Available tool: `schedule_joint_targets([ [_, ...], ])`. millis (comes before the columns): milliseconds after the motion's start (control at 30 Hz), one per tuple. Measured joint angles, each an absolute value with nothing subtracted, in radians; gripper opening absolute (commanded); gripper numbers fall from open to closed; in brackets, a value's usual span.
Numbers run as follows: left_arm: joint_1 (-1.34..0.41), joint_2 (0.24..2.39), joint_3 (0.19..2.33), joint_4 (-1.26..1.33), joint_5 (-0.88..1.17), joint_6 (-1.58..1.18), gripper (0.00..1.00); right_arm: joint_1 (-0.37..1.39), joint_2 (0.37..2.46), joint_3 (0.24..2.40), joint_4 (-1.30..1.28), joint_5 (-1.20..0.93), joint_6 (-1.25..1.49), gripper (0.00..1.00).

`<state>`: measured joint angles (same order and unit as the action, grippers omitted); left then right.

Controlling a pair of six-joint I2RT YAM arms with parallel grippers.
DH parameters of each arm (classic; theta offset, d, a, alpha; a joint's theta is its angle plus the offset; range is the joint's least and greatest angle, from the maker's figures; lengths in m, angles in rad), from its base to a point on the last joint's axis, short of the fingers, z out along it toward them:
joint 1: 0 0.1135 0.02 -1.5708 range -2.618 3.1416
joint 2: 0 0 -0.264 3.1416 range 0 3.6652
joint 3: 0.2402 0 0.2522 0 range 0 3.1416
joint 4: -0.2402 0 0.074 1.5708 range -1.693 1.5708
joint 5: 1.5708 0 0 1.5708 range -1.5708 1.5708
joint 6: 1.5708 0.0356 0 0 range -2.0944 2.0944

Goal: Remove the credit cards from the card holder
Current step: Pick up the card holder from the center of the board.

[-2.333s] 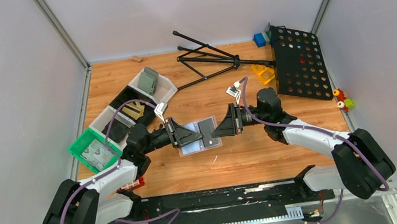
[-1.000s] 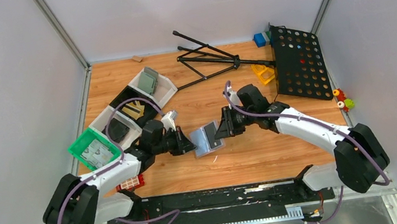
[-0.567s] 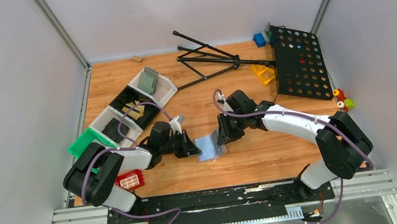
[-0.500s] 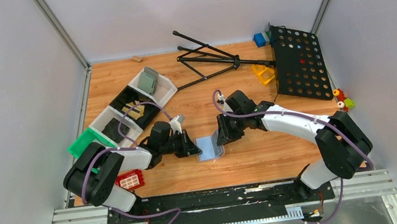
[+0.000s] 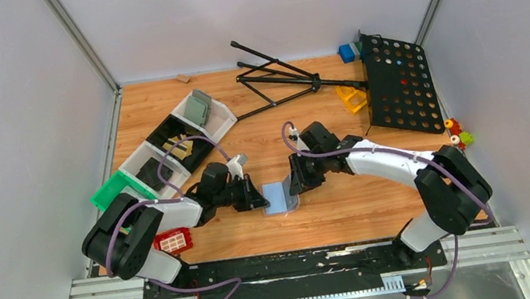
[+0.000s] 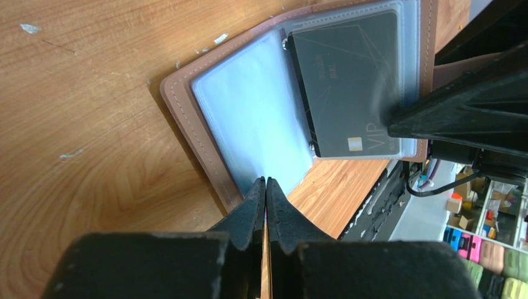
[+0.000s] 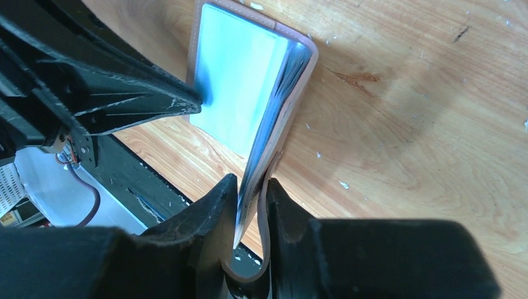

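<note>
I see the wooden table with both arms meeting near the middle of its near edge. The card holder lies open there, its right half raised. The left gripper is pressed together on the edge of a clear sleeve page. The right gripper straddles the raised pages, fingers slightly apart (whether they clamp, I cannot tell). One black credit card sits inside a sleeve.

bright even light, glare on card holder
</note>
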<state>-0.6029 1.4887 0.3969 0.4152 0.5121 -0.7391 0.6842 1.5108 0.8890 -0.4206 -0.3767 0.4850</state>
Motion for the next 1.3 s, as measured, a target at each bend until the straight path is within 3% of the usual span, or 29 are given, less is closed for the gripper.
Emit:
schedule_joint_targets([
  [100, -0.607, 1.47, 0.397, 0.395, 0.506, -0.733, 0.07, 0.684, 1.525, 0.888, -0.421, -0.375, 0.48, 0.09],
  [267, -0.612, 1.447, 0.397, 0.362, 0.494, -0.723, 0.07, 0.684, 1.528, 0.88, -0.405, -0.391, 0.477, 0.0],
  [433, -0.619, 1.439, 0.397, 0.339, 0.488, -0.716, 0.07, 0.684, 1.528, 0.865, -0.371, -0.429, 0.477, 0.0],
  [633, -0.62, 1.376, 0.395, 0.325, 0.495, -0.726, 0.15, 0.64, 1.492, 0.767, -0.247, -0.531, 0.508, 0.0],
  [933, -0.62, 1.242, 0.362, 0.468, 0.568, -0.85, 0.34, 0.576, 1.338, 0.636, -0.031, -0.695, 0.61, 0.0],
  [1300, -0.62, 1.146, 0.355, 0.538, 0.607, -0.984, 0.38, 0.554, 1.205, 0.568, 0.183, -0.818, 0.754, 0.0],
])
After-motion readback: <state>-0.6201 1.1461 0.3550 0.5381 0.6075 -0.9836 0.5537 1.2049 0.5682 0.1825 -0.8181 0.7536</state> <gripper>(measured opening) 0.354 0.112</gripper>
